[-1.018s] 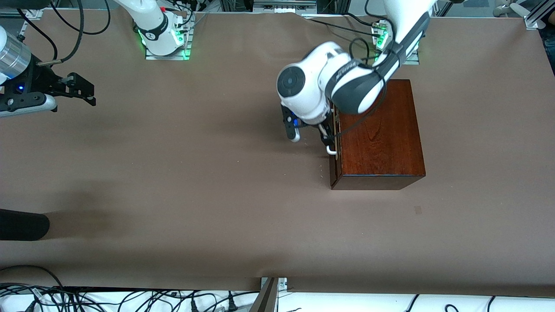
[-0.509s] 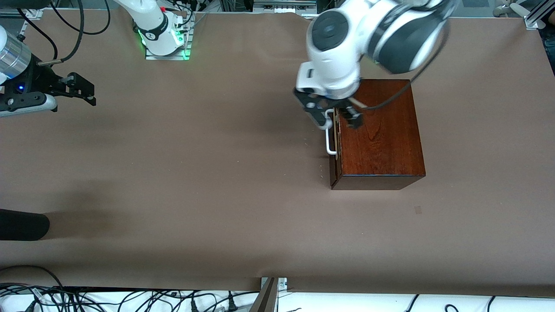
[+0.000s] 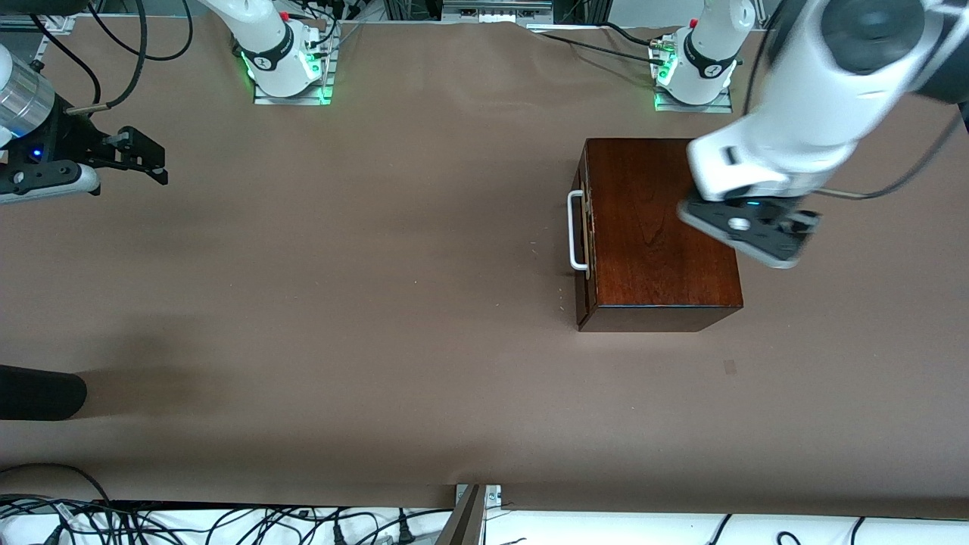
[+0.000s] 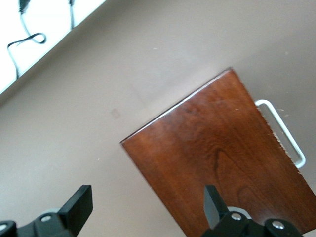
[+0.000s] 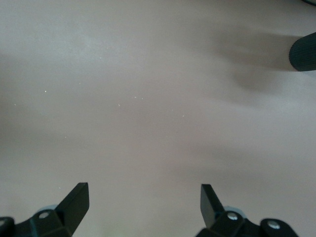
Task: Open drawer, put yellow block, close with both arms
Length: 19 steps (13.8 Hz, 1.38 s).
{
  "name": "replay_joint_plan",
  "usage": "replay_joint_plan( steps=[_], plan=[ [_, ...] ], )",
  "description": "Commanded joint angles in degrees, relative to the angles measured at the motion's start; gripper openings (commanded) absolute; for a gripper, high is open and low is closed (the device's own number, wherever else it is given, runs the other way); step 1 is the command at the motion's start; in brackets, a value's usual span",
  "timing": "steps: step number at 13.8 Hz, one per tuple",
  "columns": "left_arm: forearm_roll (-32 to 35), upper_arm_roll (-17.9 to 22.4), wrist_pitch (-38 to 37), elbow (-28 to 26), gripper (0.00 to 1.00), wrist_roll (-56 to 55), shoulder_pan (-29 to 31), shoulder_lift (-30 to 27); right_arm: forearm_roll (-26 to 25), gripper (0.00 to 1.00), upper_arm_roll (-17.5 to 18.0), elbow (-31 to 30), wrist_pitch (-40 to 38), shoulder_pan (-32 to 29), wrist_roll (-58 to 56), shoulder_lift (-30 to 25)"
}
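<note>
1. Now the wooden box (image 3: 658,227) sits on the brown worktop (image 3: 378,303), near the left arm's base (image 3: 693,76).
2. Its drawer (image 3: 581,250) is pushed all the way in, with its dark front facing the right arm's end of the worktop.
3. On the drawer's front is a white bar handle (image 3: 575,229), and nothing is touching it.
4. Up in the air, the left gripper (image 3: 749,231) hangs over the edge of the box top that is away from the handle.
5. Seen in the left wrist view, its jaws are spread wide and hold nothing, and the box top (image 4: 222,163) lies under them.
6. Over the bare worktop at the right arm's end, the right gripper (image 3: 144,160) waits.
7. Its jaws are wide open too, and they hold nothing.
8. Down at the near edge of that end lies a black round thing (image 3: 38,392).
9. No picture shows the yellow block, so I cannot tell where it is.
</note>
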Motion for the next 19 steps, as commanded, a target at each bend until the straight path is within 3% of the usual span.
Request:
replay_joint_plan(
  steps=[1, 2, 4, 6, 9, 19],
  plan=[
    [-7.83, 4.25, -1.73, 1.19, 1.00, -8.24, 1.99, -2.95, 0.37, 1.00, 0.37, 0.94, -1.02, -0.01, 0.76, -0.03],
    [-12.23, 9.43, -1.03, -0.47, 1.00, -14.38, 0.68, -4.02, 0.37, 1.00, 0.37, 0.94, -1.02, -0.01, 0.76, -0.03],
    [-14.73, 21.73, 7.47, -9.49, 1.00, -17.69, -5.45, -10.06, 0.37, 1.00, 0.37, 0.94, -0.93, -0.01, 0.76, -0.03],
    [-20.42, 27.74, 8.56, -16.98, 1.00, -17.08, -7.06, -15.78, 0.37, 1.00, 0.37, 0.94, -0.93, -0.01, 0.76, -0.03],
    [-20.53, 28.99, 11.54, -26.22, 1.00, -17.17, -8.56, -21.08, 1.50, 1.00, 0.37, 1.03, -0.49, -0.01, 0.76, 0.06],
    [-20.62, 28.64, 10.40, -24.13, 1.00, -16.38, -7.77, -18.36, 1.95, 1.00, 0.11, 0.94, -1.19, -0.10, 0.68, -0.03]
  ],
)
